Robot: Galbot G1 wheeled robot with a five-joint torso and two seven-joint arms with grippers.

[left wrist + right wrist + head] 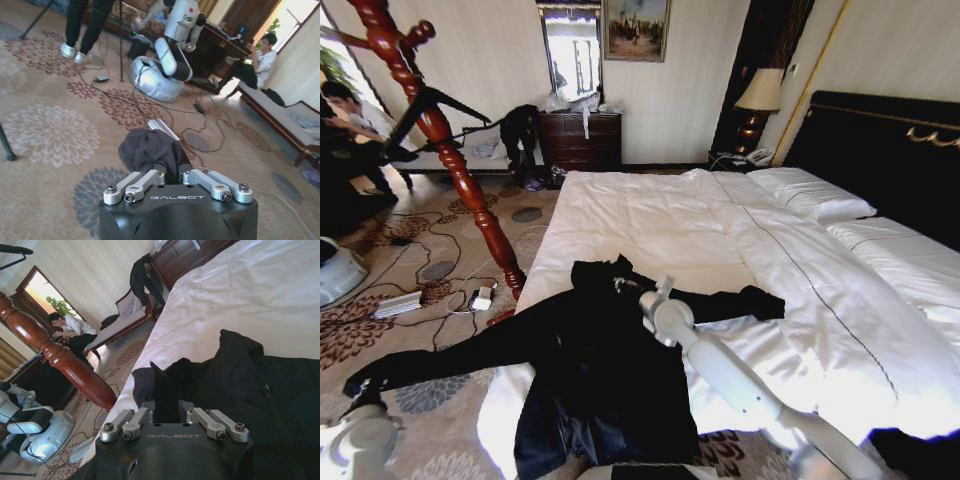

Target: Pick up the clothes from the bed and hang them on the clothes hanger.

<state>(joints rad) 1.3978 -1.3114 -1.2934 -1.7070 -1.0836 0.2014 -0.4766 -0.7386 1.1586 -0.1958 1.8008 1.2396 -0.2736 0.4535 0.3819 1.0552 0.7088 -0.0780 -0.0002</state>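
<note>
Right now the big black long-sleeved coat of soft cloth lies spread across the foot of the wide bed with its white duvet, its hem with the navy lining spilling over the edge toward the floor and one sleeve stretched out over the flowered carpet. The left gripper is low over that carpet, fingers pinched on the sleeve's end. The right gripper is up at the collar, opening at a fold of black cloth. The tall red-brown wooden coat stand with its spiralled post rises just beside the bed's corner.
</note>
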